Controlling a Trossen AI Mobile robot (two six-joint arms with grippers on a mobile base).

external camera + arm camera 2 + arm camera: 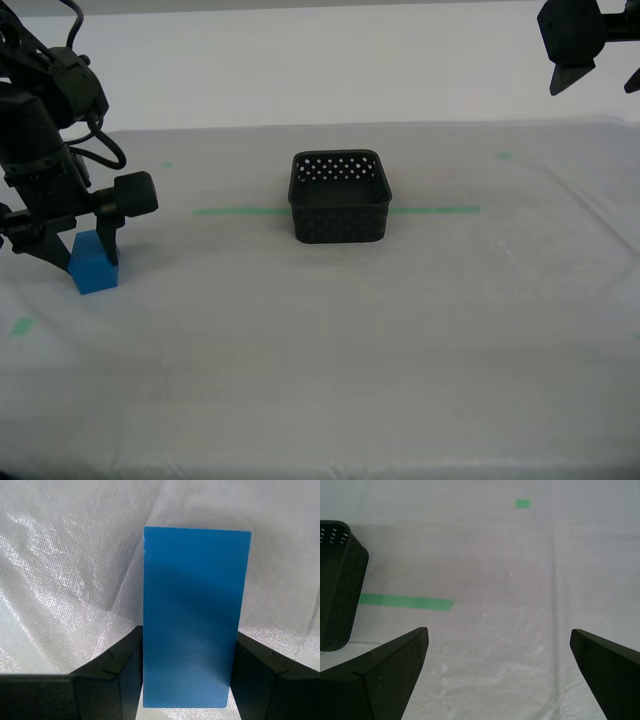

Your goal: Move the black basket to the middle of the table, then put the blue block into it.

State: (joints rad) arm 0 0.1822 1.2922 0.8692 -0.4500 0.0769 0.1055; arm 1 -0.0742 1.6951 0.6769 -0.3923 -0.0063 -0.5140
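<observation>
no readable text, labels or numbers

Our table (330, 340) is covered in white cloth with a green tape line (230, 211) across it. On that line sits the black basket (340, 198). The blue block (94, 264) seems to rest on the cloth toward the exterior view's left, near small green marks (21, 326).
</observation>
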